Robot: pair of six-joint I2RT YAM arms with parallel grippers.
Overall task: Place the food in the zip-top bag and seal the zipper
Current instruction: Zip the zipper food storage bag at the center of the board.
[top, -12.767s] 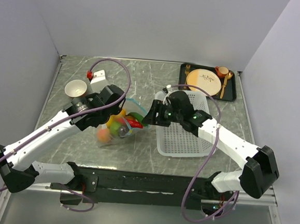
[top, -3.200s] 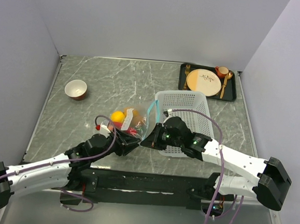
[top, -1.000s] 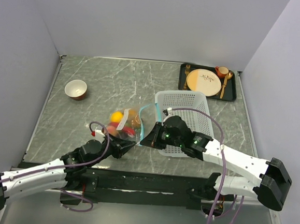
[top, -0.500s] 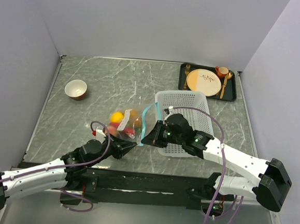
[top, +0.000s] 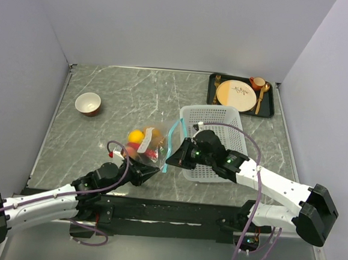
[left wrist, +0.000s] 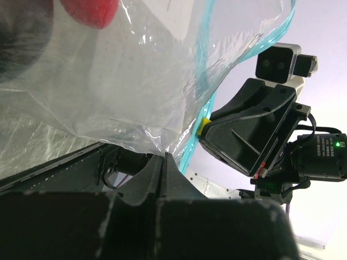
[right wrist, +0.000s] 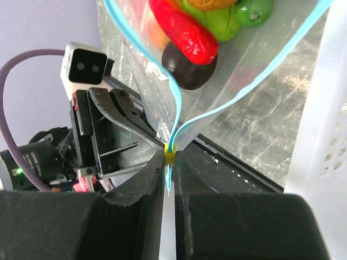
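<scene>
Right pincer (right wrist: 169, 160) pinches the yellow slider (right wrist: 170, 155) on the zipper (right wrist: 174, 135); left pincer (left wrist: 162, 160) clamps a corner of the zip-top bag (left wrist: 135, 81). Thin plastic may slip out, stalling the seal.

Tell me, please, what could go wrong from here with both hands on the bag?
1. The left hand pinches only a thin fold of the bag, so the film may slip free.
2. Above the right hand, the zipper tracks gape apart and the food lies close to them, so an item might jam the closing.
</scene>
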